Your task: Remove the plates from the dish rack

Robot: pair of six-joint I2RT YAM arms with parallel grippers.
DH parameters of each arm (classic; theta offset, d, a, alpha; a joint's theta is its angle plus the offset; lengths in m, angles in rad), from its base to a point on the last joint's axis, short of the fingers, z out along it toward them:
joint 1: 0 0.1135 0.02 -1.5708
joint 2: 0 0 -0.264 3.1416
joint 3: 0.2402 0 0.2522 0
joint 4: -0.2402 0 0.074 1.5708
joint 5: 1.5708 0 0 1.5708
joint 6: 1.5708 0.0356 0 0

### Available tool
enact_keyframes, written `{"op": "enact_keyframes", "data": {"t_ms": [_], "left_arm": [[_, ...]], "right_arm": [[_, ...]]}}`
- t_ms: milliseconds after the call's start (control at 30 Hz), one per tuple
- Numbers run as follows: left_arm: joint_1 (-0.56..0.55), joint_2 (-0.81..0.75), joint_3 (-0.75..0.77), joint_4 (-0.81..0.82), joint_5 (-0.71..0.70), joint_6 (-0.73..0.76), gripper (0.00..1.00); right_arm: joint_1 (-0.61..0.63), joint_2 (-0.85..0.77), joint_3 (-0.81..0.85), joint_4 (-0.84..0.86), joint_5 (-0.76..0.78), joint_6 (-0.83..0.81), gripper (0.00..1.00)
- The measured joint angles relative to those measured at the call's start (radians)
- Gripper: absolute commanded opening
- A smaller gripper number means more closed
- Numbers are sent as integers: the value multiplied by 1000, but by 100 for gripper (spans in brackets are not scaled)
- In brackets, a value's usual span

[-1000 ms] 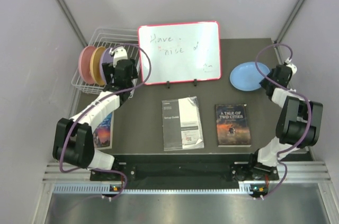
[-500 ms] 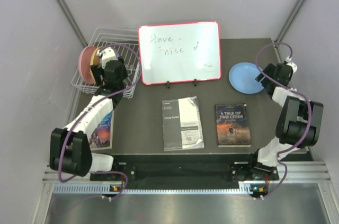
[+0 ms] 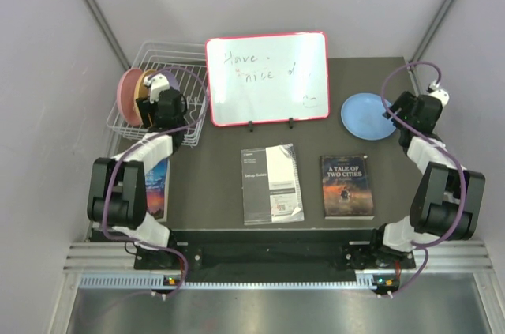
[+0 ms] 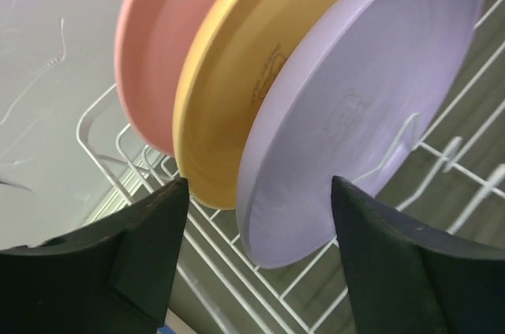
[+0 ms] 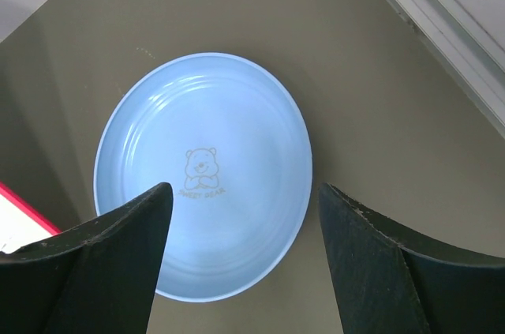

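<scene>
The white wire dish rack (image 3: 170, 58) stands at the table's back left. Three plates stand upright in it: pink (image 4: 158, 50), tan-orange (image 4: 237, 81) and lavender (image 4: 355, 105). My left gripper (image 4: 259, 182) is open inside the rack, with the lavender plate's lower rim between its fingers and a gap on each side. In the top view that gripper (image 3: 158, 91) hides most of the lavender plate. The blue plate (image 5: 205, 168) lies flat on the table at the right (image 3: 364, 115). My right gripper (image 5: 245, 187) hovers open over its near edge, holding nothing.
A red-framed whiteboard (image 3: 267, 77) stands just right of the rack. A grey booklet (image 3: 271, 184) and a dark book (image 3: 346, 185) lie mid-table. Another book (image 3: 156, 192) lies under the left arm. The table's right edge and rail (image 5: 442, 26) run close to the blue plate.
My left gripper moved left into the rack up to the plates, and its jaws narrowed. My right gripper opened, let go of the blue plate, and drew back slightly.
</scene>
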Motion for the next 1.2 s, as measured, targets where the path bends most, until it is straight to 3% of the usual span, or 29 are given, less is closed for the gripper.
{"op": "enact_keyframes", "data": {"t_ms": [67, 100, 200, 333, 633, 800, 1000, 1200], "left_arm": [[15, 43, 11, 10, 0, 6, 55], [22, 61, 18, 15, 2, 9, 40], [33, 97, 43, 24, 5, 14, 19], [27, 101, 59, 40, 16, 29, 0], [27, 98, 32, 77, 13, 11, 0], [-11, 98, 24, 138, -86, 47, 0], [-80, 100, 13, 346, -265, 191, 0], [-128, 142, -18, 665, -427, 457, 0]], "right_arm": [[2, 2, 0, 2, -4, 0, 74], [3, 3, 0, 2, -7, 0, 74], [6, 9, 0, 1, -22, 0, 74], [6, 16, 0, 2, -34, 0, 74], [15, 21, 0, 1, -42, 0, 73], [22, 27, 0, 0, -45, 0, 74], [35, 37, 0, 0, -49, -1, 74], [39, 41, 0, -1, -48, -3, 75]]}}
